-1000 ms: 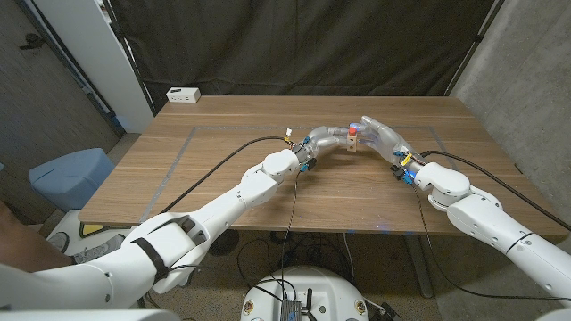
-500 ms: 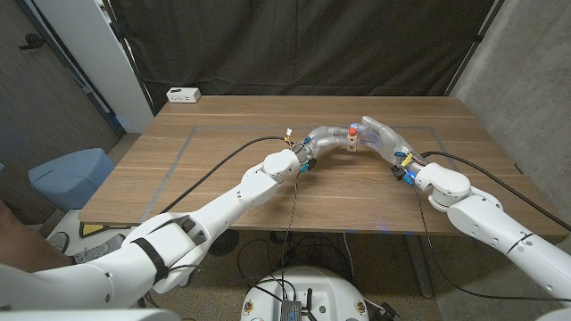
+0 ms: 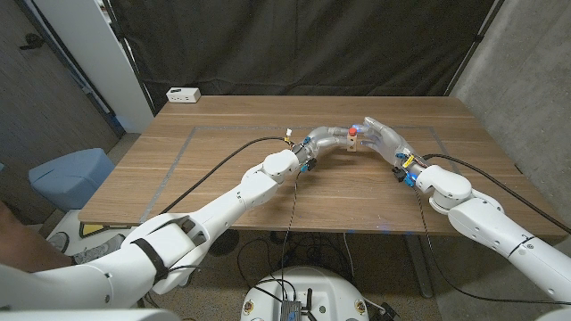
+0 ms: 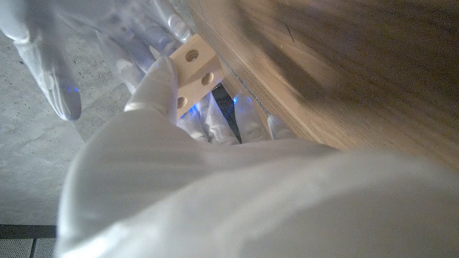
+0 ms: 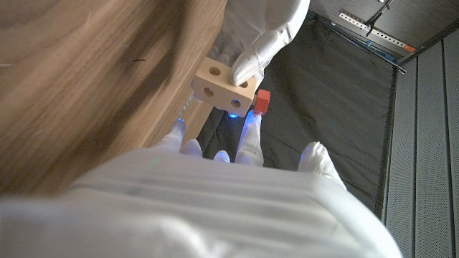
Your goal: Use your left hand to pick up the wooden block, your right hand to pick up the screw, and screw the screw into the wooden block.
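Still, the left hand holds block [image 3: 355, 144] unmoved.

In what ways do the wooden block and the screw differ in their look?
The wooden block is pale, bare wood, while the screw has a red head. The wooden block is a boxy piece with round holes in its faces; the screw shows no holes. The wooden block looks clearly larger than the visible part of the screw. Both sit together between the left robot hand and the right robot hand, above the table.
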{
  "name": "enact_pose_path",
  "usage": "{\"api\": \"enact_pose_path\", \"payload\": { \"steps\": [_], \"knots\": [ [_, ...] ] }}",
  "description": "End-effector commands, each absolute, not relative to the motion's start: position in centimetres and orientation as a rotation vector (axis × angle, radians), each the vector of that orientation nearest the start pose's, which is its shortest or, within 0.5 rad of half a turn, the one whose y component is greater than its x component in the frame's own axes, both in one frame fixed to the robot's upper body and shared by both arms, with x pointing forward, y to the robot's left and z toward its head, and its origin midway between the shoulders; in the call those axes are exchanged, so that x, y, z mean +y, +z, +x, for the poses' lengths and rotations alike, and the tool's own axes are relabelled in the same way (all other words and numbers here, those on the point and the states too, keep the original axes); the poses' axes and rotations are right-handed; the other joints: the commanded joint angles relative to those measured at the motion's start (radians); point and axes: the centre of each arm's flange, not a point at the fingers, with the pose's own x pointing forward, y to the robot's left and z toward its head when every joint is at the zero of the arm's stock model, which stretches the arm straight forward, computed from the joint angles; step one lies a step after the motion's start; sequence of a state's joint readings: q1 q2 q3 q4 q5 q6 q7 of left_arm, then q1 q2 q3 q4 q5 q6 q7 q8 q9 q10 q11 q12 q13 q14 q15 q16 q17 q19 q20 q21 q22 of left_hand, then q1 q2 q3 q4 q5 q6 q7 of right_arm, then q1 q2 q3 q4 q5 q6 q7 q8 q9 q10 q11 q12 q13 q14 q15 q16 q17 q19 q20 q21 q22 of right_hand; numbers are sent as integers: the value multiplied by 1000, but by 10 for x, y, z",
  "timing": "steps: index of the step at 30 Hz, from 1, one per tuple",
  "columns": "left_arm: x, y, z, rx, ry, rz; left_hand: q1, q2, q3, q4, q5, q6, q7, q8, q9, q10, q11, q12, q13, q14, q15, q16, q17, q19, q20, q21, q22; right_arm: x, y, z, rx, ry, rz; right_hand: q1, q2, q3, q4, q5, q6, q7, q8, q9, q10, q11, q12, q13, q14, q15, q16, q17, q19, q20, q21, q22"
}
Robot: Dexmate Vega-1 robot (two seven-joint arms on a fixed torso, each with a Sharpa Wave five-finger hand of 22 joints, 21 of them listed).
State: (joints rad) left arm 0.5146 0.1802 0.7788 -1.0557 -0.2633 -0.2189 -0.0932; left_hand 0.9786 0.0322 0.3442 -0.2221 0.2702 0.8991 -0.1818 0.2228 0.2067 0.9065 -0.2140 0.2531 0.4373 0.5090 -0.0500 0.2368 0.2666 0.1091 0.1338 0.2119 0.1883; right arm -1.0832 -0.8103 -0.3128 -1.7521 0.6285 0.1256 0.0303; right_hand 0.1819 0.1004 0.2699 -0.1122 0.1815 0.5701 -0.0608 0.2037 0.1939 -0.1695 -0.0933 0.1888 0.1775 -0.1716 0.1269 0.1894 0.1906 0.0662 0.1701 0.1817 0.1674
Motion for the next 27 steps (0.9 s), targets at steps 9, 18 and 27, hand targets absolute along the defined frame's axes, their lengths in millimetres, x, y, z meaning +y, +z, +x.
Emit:
{"api": "enact_pose_path", "payload": {
  "steps": [9,18,27],
  "knots": [
    [10,-10,667,-568,-617,395,-78,95,70,66,4,35,29,5,2,11,1,42,149,6,-51,3,5,8,6,8,2,-286,-37,559,-530,338,-212,4,7,11,-2,7,36,-1,12,6,19,-10,11,1,-67,-10,12,0,17,4,14,3],
    [9,-12,666,-568,-619,390,-77,97,71,66,4,35,31,5,2,12,1,43,150,6,-48,4,5,9,5,8,2,-288,-40,554,-529,332,-211,8,9,15,-5,7,48,1,13,8,35,-11,12,1,-56,-11,15,-1,27,5,15,3],
    [9,-13,664,-569,-622,393,-78,95,71,66,4,37,31,6,2,10,2,42,150,8,-51,3,4,10,4,9,2,-288,-44,550,-524,328,-203,12,11,18,-7,8,68,6,18,8,54,-13,16,1,-46,-13,17,-2,37,6,16,3]
  ]
}}
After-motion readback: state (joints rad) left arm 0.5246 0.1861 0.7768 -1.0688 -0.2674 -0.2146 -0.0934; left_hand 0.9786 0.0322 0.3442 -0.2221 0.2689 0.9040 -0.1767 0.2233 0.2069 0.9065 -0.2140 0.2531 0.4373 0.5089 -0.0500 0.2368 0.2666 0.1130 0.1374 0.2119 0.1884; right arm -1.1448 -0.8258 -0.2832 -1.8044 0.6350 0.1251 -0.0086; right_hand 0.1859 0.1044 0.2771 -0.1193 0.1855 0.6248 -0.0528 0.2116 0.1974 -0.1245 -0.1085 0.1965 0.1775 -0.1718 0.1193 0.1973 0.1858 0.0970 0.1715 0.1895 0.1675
